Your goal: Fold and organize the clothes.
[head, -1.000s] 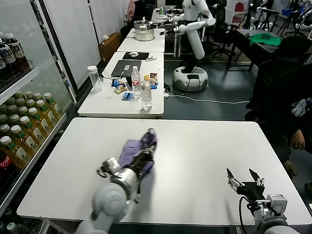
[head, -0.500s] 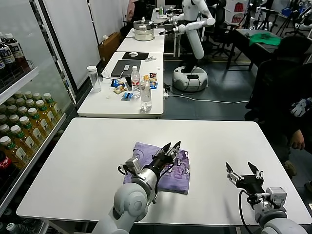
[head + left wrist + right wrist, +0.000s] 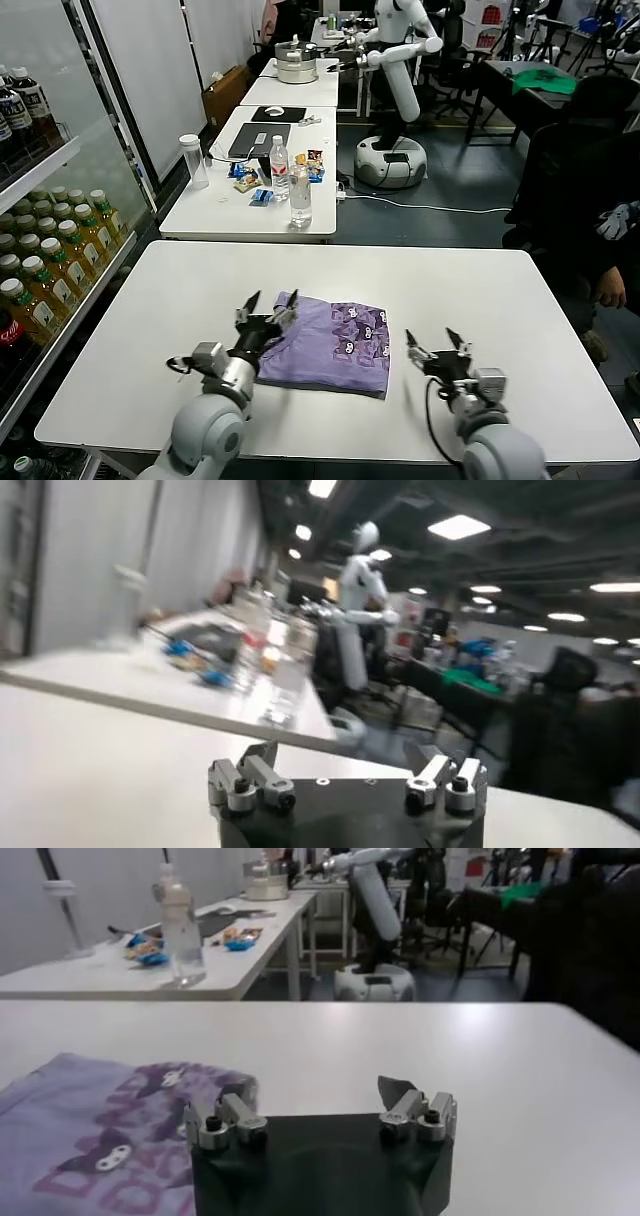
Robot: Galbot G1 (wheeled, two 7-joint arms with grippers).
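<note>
Head view shows the lavender T-shirt (image 3: 325, 344) lying as a folded rectangle near the middle of the white table (image 3: 480, 290), toward the robot's side. Its printed face is up, with the darker purple figures and small white marks on the half nearer the right arm. The cloth lies flat and nothing lifts or pinches it, so the fold looks set down and finished for this step.

The left gripper (image 3: 266, 312) is over the shirt's left edge with its fingers spread wide and nothing between them. It reads as released, moving away to the left after letting go of the cloth farther right. Its own wrist camera looks out over bare table toward the far tables, and the shirt does not show there.

The right gripper (image 3: 434, 345) hovers just beside the shirt's right edge, apart from the cloth, fingers also spread and empty. From the right wrist view the T-shirt (image 3: 110, 1123) lies to the left of the open right gripper (image 3: 320, 1113), print clearly facing up. That position suggests it is lined up to take the right edge for another fold or to straighten the bundle.

A loose corner could drag if either arm sweeps low across the thin fabric.
</note>
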